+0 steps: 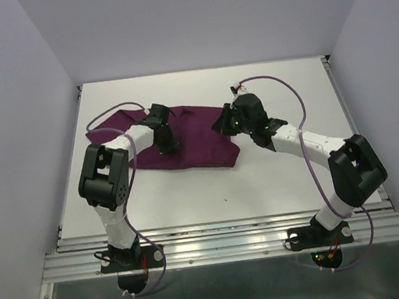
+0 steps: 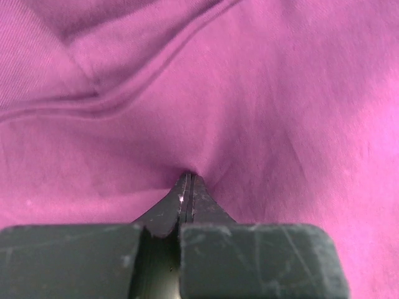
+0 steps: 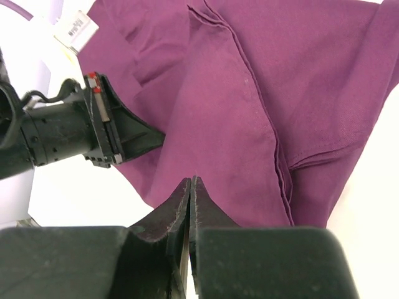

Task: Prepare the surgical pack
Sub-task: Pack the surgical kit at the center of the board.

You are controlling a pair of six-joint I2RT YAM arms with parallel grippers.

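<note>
Over on the left, the left claw (image 2: 189,180) points down onto the cloth wrap (image 1: 199,149). Its jaws are pressed together, and the fabric puckers into creases that run to their tips, so I take it to be pinching a small tuck of cloth out in the open panel.

The wrap lies on the bench (image 1: 191,201), towards the far side and a little left of the middle, between the two arms. It is rumpled and doubled over itself in places rather than spread flat. Nothing else of the pack shows.

It looks like light, limp woven cloth, soft, not fragile, and with enough tooth that closed jaws should not slip off. It has no stiffness, so it will sag, drag and fold wherever it is not held. A pinch in the middle, I'd judge, only raises a tent.

The stitched hem (image 3: 262,112) and the corners are the better places to take hold. One arm on each of two neighbouring corners could draw it out flat.

On the right, the right claw (image 3: 191,182) sits over the wrap's right-hand part, near its edge. Its jaws are closed and I see nothing caught between them. The cloth beneath lies undisturbed.
</note>
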